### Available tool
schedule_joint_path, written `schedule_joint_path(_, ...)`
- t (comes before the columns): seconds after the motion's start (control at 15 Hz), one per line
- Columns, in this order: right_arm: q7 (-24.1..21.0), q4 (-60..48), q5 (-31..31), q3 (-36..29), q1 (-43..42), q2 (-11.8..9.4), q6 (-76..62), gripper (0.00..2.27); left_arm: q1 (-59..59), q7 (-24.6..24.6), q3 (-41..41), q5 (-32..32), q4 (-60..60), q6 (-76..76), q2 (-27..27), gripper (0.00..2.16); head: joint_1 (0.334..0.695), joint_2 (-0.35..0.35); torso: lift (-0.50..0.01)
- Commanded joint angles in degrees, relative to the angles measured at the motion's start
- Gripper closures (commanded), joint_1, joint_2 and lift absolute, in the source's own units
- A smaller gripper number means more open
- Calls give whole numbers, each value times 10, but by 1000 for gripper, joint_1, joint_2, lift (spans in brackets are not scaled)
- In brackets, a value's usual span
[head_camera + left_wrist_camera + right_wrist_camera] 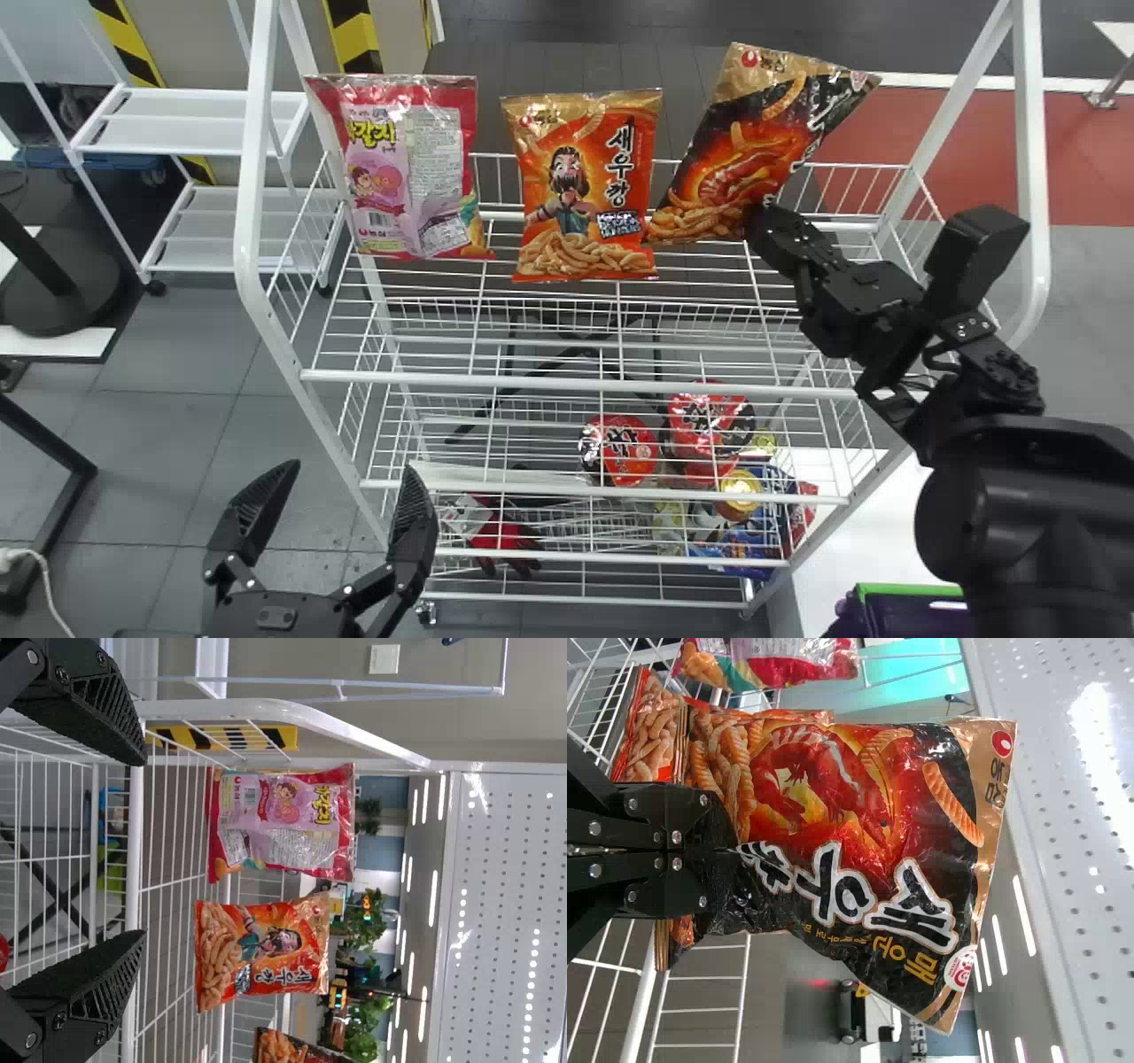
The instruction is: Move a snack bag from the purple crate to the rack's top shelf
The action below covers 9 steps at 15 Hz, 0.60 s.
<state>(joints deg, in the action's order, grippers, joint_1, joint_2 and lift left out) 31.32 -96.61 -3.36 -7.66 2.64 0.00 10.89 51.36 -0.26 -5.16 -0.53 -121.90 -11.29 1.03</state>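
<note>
Black fingers of the robot's right gripper (764,221) clamp a tilted snack bag (753,146) by its lower end at the rack's top shelf (567,385), an orange bag (580,190) and pink bag (407,168) left of them, while the left gripper (348,483) spreads its fingers wide.

Rack (532,382) is white. Left snack bag (399,168) is red and pink; middle snack bag (585,190), orange and gold; right snack bag (753,146), black and orange, gold-topped. Pillar (354,35) bears diagonal yellow-and-black stripes. Floor (177,461) is grey, partly red.
</note>
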Motion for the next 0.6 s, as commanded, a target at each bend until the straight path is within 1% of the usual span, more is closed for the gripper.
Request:
schedule_joint_path(0.0,-12,26,8,12,-11,1,-27,1521,-3,0,0,0,3,0,0,137,695,-11,0)
schedule_joint_path(0.07,-29,35,15,19,-11,1,-60,1521,-4,0,0,0,6,0,0,137,695,-10,0)
schedule_joint_path(0.2,-57,49,23,26,-19,1,-69,1521,-7,0,1,1,15,0,0,137,695,-8,0)
schedule_joint_path(0.47,-159,49,84,76,-17,1,-72,1521,-10,-1,6,4,18,0,0,137,695,-8,0)
schedule_joint_path(0.53,-173,55,92,82,-17,1,-72,1521,-10,-1,7,4,18,-2,1,137,695,-5,0)
